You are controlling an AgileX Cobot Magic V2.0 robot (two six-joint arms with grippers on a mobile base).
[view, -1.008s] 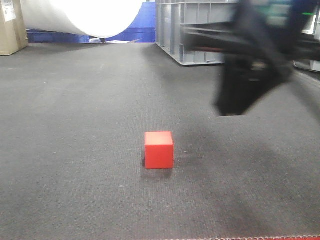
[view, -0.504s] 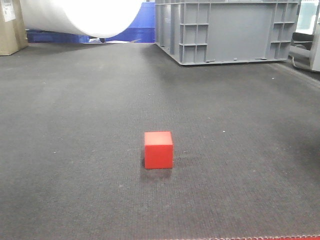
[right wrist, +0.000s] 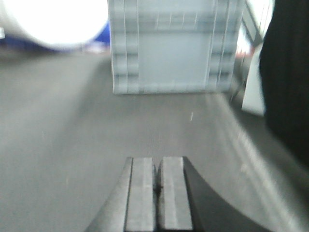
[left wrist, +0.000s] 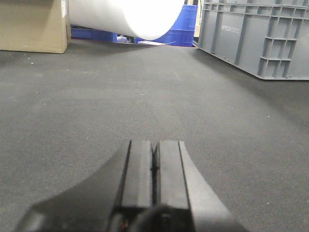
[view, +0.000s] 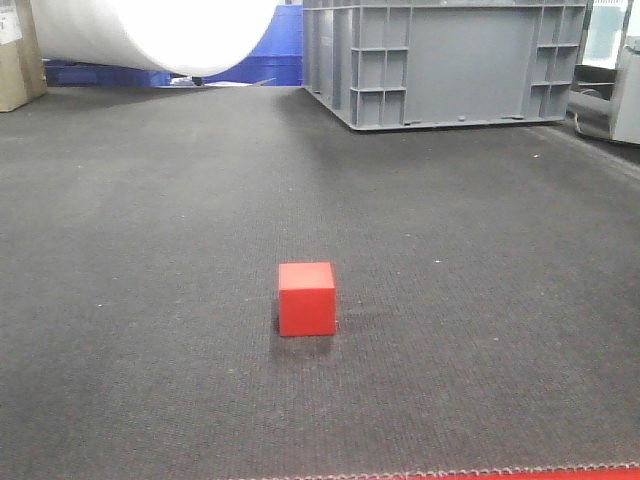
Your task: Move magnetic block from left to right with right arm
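Observation:
The magnetic block [view: 306, 298], a small red cube, rests alone on the dark mat near the middle of the front view. No arm shows in that view. In the left wrist view my left gripper [left wrist: 155, 145] is shut with nothing between its fingers, held well above bare mat. My right gripper [right wrist: 158, 162] is likewise shut and empty in the blurred right wrist view, pointing toward the grey crate [right wrist: 174, 46]. The block appears in neither wrist view.
A grey crate [view: 440, 60] stands at the back right. A large white roll [view: 150, 30] and blue bins [view: 255, 50] sit at the back, and a cardboard box [view: 15, 55] at the far left. A red table rim [view: 520, 472] runs along the front edge.
A blurred dark arm at the upper right one second ago has left the front view. The view itself has shifted slightly, so the block now sits a little further left.

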